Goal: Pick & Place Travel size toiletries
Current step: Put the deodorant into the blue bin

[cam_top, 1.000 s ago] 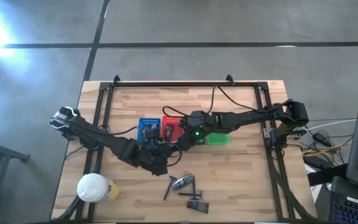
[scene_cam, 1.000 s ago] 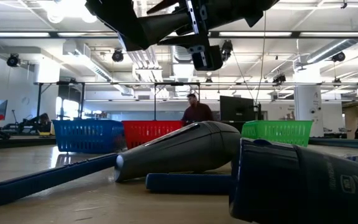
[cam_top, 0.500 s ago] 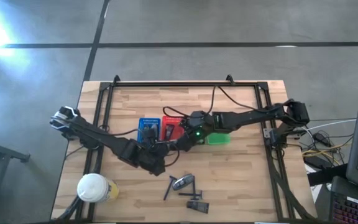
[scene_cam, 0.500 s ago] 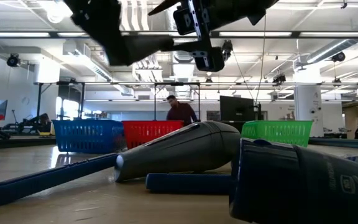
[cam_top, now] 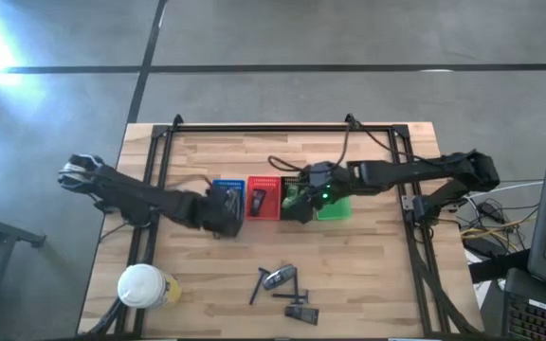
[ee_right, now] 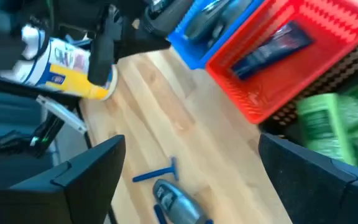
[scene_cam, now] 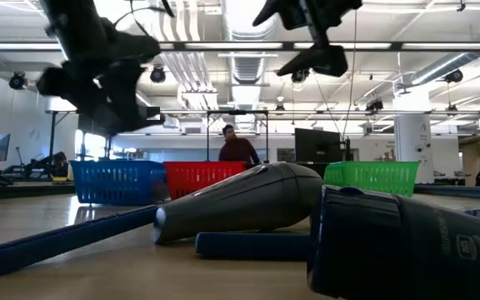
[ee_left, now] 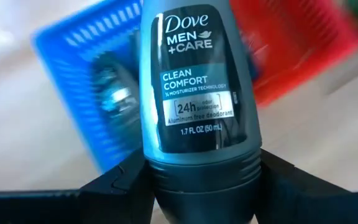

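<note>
Your left gripper [ee_left: 201, 180] clamps a dark grey, rigid plastic roll-on deodorant bottle [ee_left: 197, 87] near its cap; likely light and slick. Right gripper [ee_right: 188, 165] gapes empty.

Table [cam_top: 368, 275], as I see it from above: four baskets [cam_top: 264, 199] in one row at mid-table, side by side. Round container [cam_top: 143, 286] at the front left corner. Loose razors and bottles [cam_top: 285, 287] lie before the baskets, front centre.
</note>
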`<state>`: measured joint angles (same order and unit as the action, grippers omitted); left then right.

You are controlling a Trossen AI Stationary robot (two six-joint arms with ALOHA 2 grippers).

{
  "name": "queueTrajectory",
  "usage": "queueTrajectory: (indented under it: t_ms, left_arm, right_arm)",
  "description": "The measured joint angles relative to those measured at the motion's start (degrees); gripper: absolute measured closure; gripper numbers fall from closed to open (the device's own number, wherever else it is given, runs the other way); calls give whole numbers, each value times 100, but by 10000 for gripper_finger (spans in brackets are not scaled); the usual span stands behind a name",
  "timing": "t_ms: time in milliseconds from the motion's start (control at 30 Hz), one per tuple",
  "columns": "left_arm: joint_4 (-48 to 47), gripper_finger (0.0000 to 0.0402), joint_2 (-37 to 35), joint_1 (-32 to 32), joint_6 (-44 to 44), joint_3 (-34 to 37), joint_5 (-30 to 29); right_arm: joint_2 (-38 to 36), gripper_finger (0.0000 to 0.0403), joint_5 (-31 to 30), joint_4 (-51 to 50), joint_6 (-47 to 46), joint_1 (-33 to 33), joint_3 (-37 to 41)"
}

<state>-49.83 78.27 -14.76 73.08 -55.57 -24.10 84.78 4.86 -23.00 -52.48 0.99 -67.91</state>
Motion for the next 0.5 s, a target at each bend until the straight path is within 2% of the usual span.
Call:
queueTrajectory:
  t_ms: [100,267,500]
  left_arm:
    - [1059,198,-476,475,28,624,370]
    - [1302,192,-633,1118,30,1102,421]
    - [1488,115,-474,1480,-72,1134,681]
  right_arm:
    - [-311,42,-198,-99,-11,0,174]
    - [-684,53,-329,-64,-339,26,571]
    - [-1014,64,-374,-84,-832,221,1146]
